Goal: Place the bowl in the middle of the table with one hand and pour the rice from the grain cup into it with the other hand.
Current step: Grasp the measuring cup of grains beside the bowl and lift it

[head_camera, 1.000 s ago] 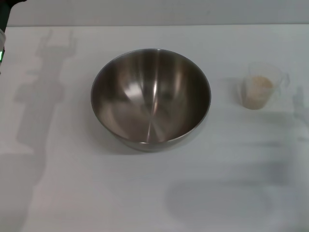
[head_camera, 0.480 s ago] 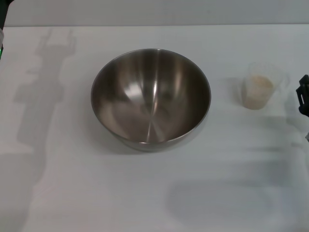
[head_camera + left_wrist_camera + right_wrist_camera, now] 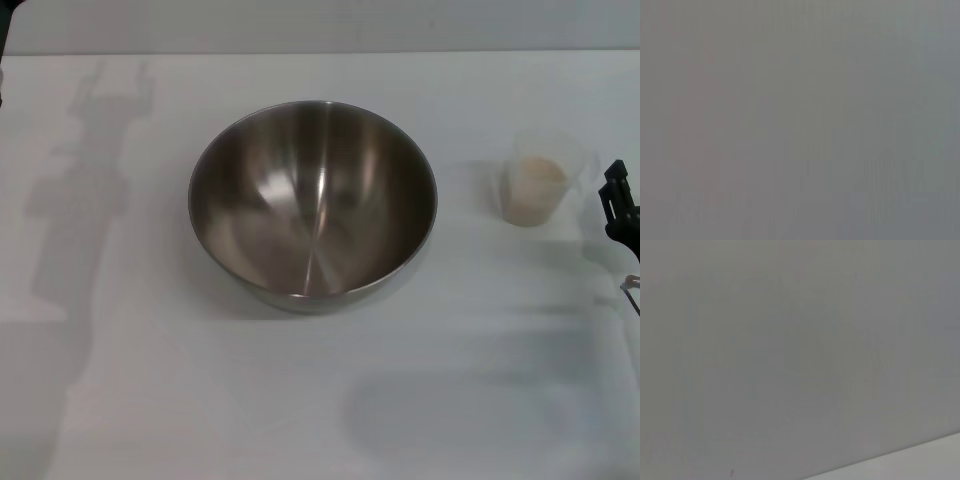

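Observation:
The stainless-steel bowl (image 3: 312,202) stands upright and empty near the middle of the white table (image 3: 150,400) in the head view. The clear grain cup (image 3: 540,180) stands to its right, holding a pale mass of rice (image 3: 538,178). My right gripper (image 3: 622,212) shows as a black tip at the right edge, just right of the cup and apart from it. Only a dark corner of the left arm (image 3: 6,20) shows at the top left edge. The left wrist view shows only plain grey; the right also shows a pale white wedge at the bottom right.
The left arm's shadow (image 3: 85,190) lies on the table left of the bowl. A broad soft shadow (image 3: 470,410) lies at the front right. The table's far edge (image 3: 320,52) runs across the top.
My right gripper has come into view from the right edge and moved toward the cup. The left arm has drawn back further out of the top left corner. Bowl and cup have not moved.

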Tool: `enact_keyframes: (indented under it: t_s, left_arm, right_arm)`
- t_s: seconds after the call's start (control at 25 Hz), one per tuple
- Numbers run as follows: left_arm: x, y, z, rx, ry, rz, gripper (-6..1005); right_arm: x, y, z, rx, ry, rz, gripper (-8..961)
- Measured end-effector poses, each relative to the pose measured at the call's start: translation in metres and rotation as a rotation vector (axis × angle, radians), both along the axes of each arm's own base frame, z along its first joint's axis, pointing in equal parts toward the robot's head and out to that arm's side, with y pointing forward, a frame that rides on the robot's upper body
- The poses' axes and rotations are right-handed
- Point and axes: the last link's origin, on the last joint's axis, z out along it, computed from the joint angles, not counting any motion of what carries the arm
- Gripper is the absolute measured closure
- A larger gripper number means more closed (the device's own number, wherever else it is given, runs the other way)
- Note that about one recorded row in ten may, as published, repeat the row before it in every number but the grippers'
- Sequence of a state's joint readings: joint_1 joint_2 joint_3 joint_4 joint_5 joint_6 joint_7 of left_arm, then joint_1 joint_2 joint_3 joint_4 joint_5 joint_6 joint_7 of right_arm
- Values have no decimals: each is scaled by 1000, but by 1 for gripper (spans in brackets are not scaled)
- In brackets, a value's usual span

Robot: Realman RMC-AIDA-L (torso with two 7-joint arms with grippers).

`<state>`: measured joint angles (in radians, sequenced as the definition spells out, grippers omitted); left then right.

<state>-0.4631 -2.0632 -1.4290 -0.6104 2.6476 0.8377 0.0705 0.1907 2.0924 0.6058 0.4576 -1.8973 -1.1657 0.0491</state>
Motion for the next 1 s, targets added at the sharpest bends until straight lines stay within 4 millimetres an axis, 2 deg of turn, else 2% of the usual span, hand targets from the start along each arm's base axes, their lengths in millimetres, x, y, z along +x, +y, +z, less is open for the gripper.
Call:
enact_keyframes:
  t_s: [1.0]
  left_arm:
    - [1,1,-1,-2,5,-5,429]
  right_arm:
    - [4,0,-5,-47,-3,-19,386]
